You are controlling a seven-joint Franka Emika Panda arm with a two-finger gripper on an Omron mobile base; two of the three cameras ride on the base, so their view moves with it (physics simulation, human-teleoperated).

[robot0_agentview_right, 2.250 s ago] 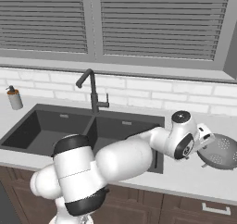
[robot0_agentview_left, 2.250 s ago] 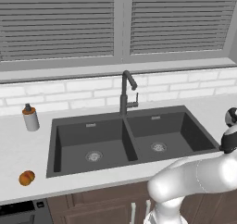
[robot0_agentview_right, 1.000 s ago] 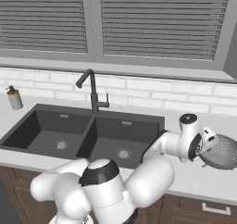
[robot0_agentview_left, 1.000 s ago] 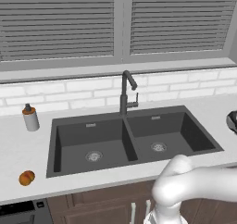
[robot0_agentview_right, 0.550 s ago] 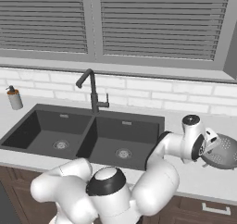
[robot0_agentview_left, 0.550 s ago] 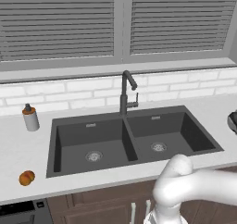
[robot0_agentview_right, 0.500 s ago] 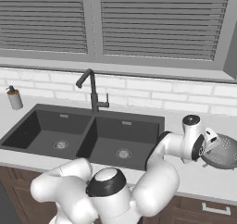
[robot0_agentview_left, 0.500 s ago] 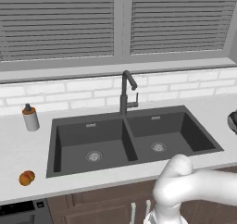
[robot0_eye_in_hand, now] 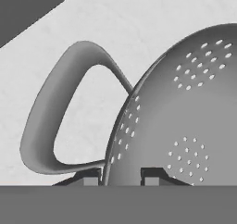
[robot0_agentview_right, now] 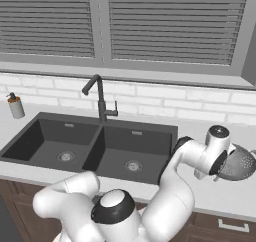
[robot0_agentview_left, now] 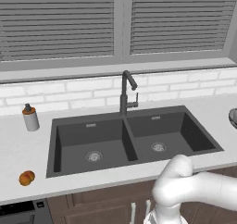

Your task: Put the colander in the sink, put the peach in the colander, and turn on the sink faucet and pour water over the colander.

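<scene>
The silver perforated colander (robot0_agentview_right: 239, 163) sits on the white counter to the right of the sink (robot0_agentview_right: 95, 147). Its edge also peeks in at the right border of the left base view (robot0_agentview_left: 233, 117). My gripper (robot0_agentview_right: 220, 167) is at its left rim. In the hand view the gripper (robot0_eye_in_hand: 121, 177) is open around the colander (robot0_eye_in_hand: 185, 112) wall, one finger on each side, beside a loop handle (robot0_eye_in_hand: 51, 121). The orange-red peach (robot0_agentview_left: 27, 177) lies on the counter left of the sink (robot0_agentview_left: 130, 140). The dark faucet (robot0_agentview_left: 126, 91) stands behind the divider, spout over the right basin.
A grey bottle with a dark-orange cap (robot0_agentview_left: 30, 118) stands on the counter at the back left, also seen in the right base view (robot0_agentview_right: 15, 106). A white tiled backsplash and a window with blinds run behind the counter. My arm's elbow (robot0_agentview_right: 112, 208) bulges in front of the sink.
The jaws are still open at the colander's rim. The hand and colander stay in about the same place on the right counter.
</scene>
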